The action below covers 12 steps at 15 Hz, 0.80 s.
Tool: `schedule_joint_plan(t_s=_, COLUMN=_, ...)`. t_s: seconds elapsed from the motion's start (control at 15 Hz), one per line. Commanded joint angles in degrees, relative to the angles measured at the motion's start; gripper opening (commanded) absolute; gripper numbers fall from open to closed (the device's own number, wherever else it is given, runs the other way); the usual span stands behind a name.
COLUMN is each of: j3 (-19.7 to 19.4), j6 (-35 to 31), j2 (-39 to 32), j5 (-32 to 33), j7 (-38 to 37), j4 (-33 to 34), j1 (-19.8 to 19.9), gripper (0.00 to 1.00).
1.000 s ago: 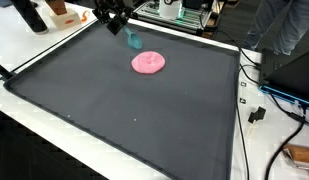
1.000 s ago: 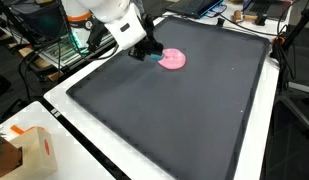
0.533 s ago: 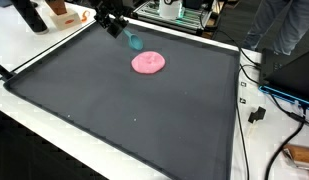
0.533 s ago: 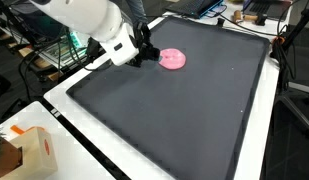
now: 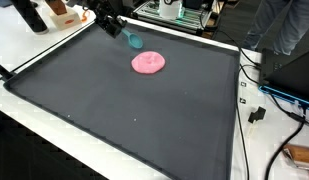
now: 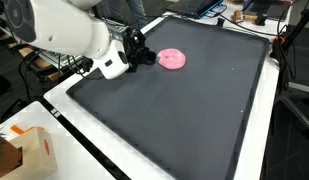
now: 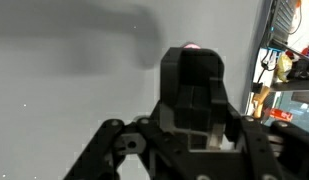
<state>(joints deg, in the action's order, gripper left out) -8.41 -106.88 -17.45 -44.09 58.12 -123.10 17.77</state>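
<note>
My gripper [image 5: 116,25] hangs over the far corner of the black mat [image 5: 124,110]. It looks shut on a small teal object [image 5: 132,40] that sticks out from the fingertips toward a flat pink disc [image 5: 148,63]. The disc lies on the mat a short way beyond the teal object. In an exterior view the gripper [image 6: 144,55] sits just beside the pink disc [image 6: 173,59], and the teal object is hidden behind it. In the wrist view the dark fingers [image 7: 192,85] stand together and fill the middle. Only a sliver of the pink disc [image 7: 192,46] shows past them.
The mat has a raised black border [image 5: 54,120]. A cardboard box [image 6: 24,150] stands at a table corner. Cables and equipment [image 5: 279,95] lie beside the mat. A person [image 5: 284,30] stands past the far edge, with racks and gear [image 5: 179,10] behind.
The gripper has shifted slightly and come down a little. The teal object's tip has stayed nearly in place.
</note>
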Motion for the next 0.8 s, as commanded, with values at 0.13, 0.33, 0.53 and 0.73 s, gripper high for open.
schedule_joint_plan(t_s=0.13, j3=-0.77, j6=4.00, j2=-2.78, j5=-4.32, j7=3.10, j4=2.36, j1=2.24, gripper=0.29)
schedule_joint_plan(t_s=0.33, j3=-0.91, j6=4.43, j2=-3.57, j5=-6.59, j7=4.37, j4=3.02, j1=2.76, gripper=0.29)
schedule_joint_plan(t_s=0.53, j3=-0.95, j6=5.11, j2=-4.42, j5=-8.61, j7=5.50, j4=3.73, j1=2.92, gripper=0.29)
schedule_joint_plan(t_s=0.73, j3=-0.82, j6=6.36, j2=-5.39, j5=-10.24, j7=6.40, j4=4.60, j1=2.88, gripper=0.29)
